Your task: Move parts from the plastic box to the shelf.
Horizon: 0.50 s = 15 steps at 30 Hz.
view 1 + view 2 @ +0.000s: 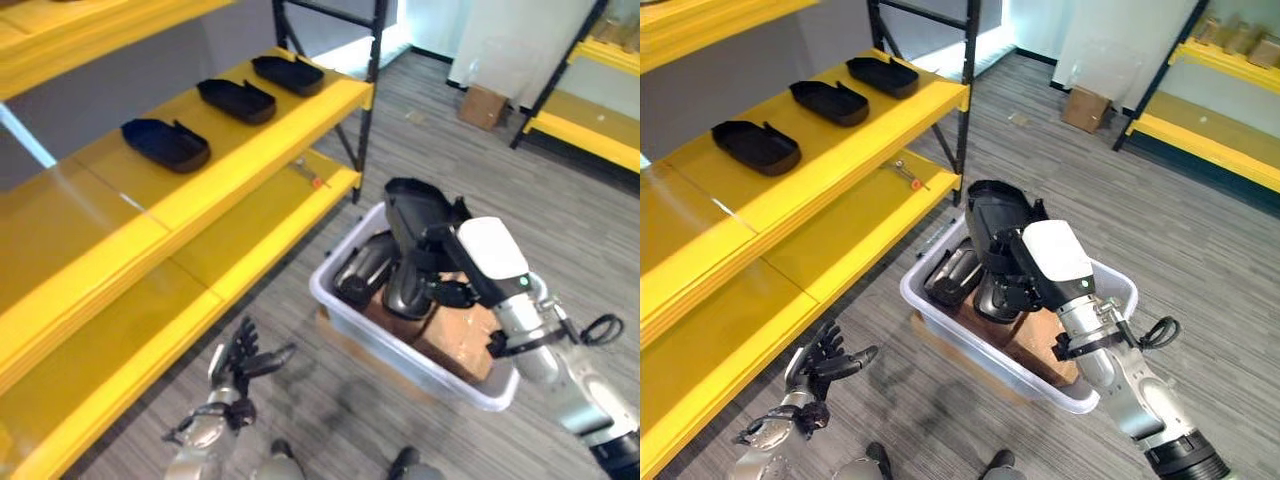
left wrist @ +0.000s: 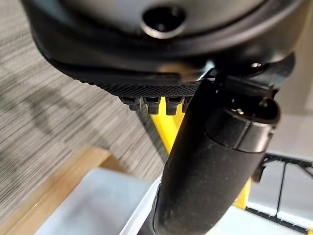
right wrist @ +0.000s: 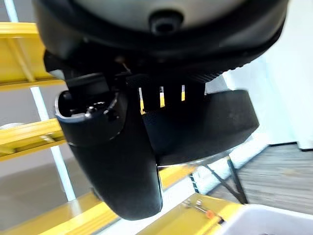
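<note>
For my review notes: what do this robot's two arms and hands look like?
Both arms are silver-grey metal with dark jointed hands. The right hand carries a white cover on its back, with a small green light near the wrist. The left hand is dark with a white cover on its back, above a silver-grey forearm.

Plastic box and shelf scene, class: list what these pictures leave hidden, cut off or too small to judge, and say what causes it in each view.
- Plastic box: its far side and part of its contents are hidden in both eye views by the right robot hand and the black part it holds.
- Held part's full shape: blocked in the right wrist view by the thumb.
- Small item on the lower shelf: too small to identify.
- Left robot hand: open, empty; its wrist view is blocked by the thumb.
</note>
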Tool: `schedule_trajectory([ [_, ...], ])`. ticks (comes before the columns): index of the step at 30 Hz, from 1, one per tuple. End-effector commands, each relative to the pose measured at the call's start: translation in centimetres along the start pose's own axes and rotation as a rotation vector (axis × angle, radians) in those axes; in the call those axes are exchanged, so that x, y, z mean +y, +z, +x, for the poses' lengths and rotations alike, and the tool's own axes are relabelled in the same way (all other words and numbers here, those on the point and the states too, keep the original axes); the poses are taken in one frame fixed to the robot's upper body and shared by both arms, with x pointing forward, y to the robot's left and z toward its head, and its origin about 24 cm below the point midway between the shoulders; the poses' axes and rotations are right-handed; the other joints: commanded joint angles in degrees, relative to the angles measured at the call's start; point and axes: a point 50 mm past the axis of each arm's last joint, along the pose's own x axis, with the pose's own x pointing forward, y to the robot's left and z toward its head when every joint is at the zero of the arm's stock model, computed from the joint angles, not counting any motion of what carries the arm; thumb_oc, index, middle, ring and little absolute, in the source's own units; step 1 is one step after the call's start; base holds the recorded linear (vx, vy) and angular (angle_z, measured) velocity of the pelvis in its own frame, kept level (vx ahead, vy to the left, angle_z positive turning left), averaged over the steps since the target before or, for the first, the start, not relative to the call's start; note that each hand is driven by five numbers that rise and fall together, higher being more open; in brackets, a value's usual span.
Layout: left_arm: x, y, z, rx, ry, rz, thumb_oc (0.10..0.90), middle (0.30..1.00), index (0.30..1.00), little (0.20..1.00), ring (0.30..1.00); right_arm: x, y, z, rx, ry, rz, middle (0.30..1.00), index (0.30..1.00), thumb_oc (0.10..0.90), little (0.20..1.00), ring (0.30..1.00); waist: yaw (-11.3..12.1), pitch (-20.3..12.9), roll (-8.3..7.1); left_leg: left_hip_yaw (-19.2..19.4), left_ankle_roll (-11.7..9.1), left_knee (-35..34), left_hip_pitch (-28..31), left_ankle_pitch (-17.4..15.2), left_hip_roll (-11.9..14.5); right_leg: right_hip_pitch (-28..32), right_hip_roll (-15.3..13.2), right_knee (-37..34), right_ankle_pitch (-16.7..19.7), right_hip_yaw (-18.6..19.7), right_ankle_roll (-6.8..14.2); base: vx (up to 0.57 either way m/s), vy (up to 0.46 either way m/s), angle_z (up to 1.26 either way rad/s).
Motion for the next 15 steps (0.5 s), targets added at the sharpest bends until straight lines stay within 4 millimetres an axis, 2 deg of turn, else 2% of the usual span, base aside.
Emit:
schedule_trajectory([
  [1,-0.9,2.6,0.0,-0.149,-0.080,0.024,0.900,1.000,1.000,1.000,1.000,-3.7,2.8,3.0,-0.189,-0.184,0.002,0.300,0.300,0.400,0.300,0.300,1.2,-6.9,-0.51,-3.8,-1.8,-4.2,-1.0,4.5,1.7,-0.2,-2.4,6.4,-7.0,0.2,5.4,0.06,0.299,0.34],
  [2,-0.8,2.6,-0.1,-0.153,-0.074,0.023,0.900,1.000,1.000,1.000,1.000,-3.5,3.0,3.3,-0.198,-0.179,0.002,0.300,0.300,0.400,0.300,0.300,1.7,-6.9,-0.76,-4.3,-1.3,-4.2,-1.4,4.1,0.8,0.2,-3.1,6.1,-6.3,-0.6,5.9,0.07,0.316,0.58],
  [3,-0.3,2.9,-0.3,-0.163,-0.061,0.042,0.900,1.000,1.000,1.000,1.000,-3.5,3.5,3.8,-0.220,-0.176,-0.015,0.300,0.300,0.400,0.300,0.300,3.4,-7.2,-0.98,-5.4,-0.3,-4.4,-2.2,3.0,-1.5,1.0,-4.7,5.5,-4.5,-1.5,7.0,0.06,0.285,0.59],
  [5,0.0,3.1,-0.3,-0.173,-0.049,0.049,0.900,1.000,1.000,1.000,1.000,-3.5,3.9,4.2,-0.233,-0.179,-0.024,0.300,0.300,0.400,0.300,0.300,4.4,-7.3,-1.12,-6.5,0.5,-4.5,-3.0,2.4,-3.5,1.6,-6.1,4.9,-2.1,-2.3,8.3,0.06,0.292,0.68],
  [6,0.1,3.2,-0.3,-0.178,-0.046,0.057,0.900,1.000,1.000,1.000,1.000,-3.4,4.2,4.5,-0.242,-0.179,-0.036,0.300,0.300,0.400,0.300,0.300,4.8,-7.5,-1.12,-7.5,1.5,-5.1,-3.5,1.9,-5.9,2.5,-7.5,4.2,-0.2,-3.6,9.3,0.04,0.239,0.88],
  [7,0.1,3.2,-0.3,-0.178,-0.045,0.057,0.900,1.000,1.000,1.000,1.000,-3.4,4.2,4.5,-0.242,-0.179,-0.035,0.300,0.300,0.400,0.300,0.300,4.7,-7.5,-1.15,-7.5,1.5,-5.1,-3.5,1.9,-6.0,2.5,-7.5,4.2,-0.2,-3.6,9.4,0.07,0.352,0.94],
  [8,0.0,3.3,-0.3,-0.183,-0.050,0.065,0.900,1.000,1.000,1.000,1.000,-3.2,4.4,4.8,-0.248,-0.173,-0.043,0.300,0.300,0.400,0.300,0.300,5.8,-8.0,-0.99,-8.4,2.5,-5.5,-3.7,1.0,-8.2,3.4,-9.2,4.4,1.6,-4.8,10.1,0.07,0.257,0.58],
  [11,-0.1,3.6,-0.2,-0.194,-0.049,0.072,0.900,1.000,1.000,1.000,1.000,-2.9,4.4,5.2,-0.246,-0.156,-0.065,0.300,0.300,0.400,0.300,0.300,5.7,-8.4,-1.19,-9.1,3.8,-5.7,-3.1,-0.5,-10.8,4.1,-11.5,6.8,4.0,-5.4,11.0,0.10,0.263,0.53],
  [12,-0.2,3.7,-0.1,-0.198,-0.052,0.076,0.900,1.000,1.000,1.000,1.000,-2.7,4.3,5.1,-0.240,-0.149,-0.065,0.300,0.300,0.400,0.300,0.300,5.4,-8.3,-1.48,-9.7,4.4,-5.7,-2.7,-1.2,-11.9,4.0,-12.4,8.3,5.5,-4.7,11.5,0.08,0.180,0.62],
  [13,-0.4,3.9,0.1,-0.202,-0.058,0.080,0.900,1.000,1.000,1.000,1.000,-2.7,4.1,5.0,-0.231,-0.142,-0.071,0.300,0.300,0.400,0.300,0.300,4.4,-8.2,-1.52,-10.5,4.7,-6.0,-2.5,-1.4,-12.5,3.1,-12.1,9.3,6.9,-1.2,11.5,0.06,0.136,0.44],
  [14,-0.7,4.1,0.3,-0.209,-0.063,0.081,0.900,1.000,1.000,1.000,1.000,-2.8,4.0,4.9,-0.224,-0.147,-0.072,0.300,0.300,0.400,0.300,0.300,3.3,-7.9,-1.41,-11.2,4.9,-6.3,-2.2,-1.3,-12.7,1.7,-11.1,10.2,7.1,2.7,11.0,0.03,0.117,0.62],
  [15,-1.1,4.5,0.7,-0.224,-0.072,0.085,0.900,1.000,1.000,1.000,1.000,-3.0,3.7,4.7,-0.215,-0.148,-0.084,0.300,0.300,0.400,0.300,0.300,1.4,-7.4,-0.90,-12.1,4.9,-7.1,-1.6,-0.9,-12.8,-1.6,-8.2,11.7,5.5,9.8,9.7,0.05,0.136,0.73],
])
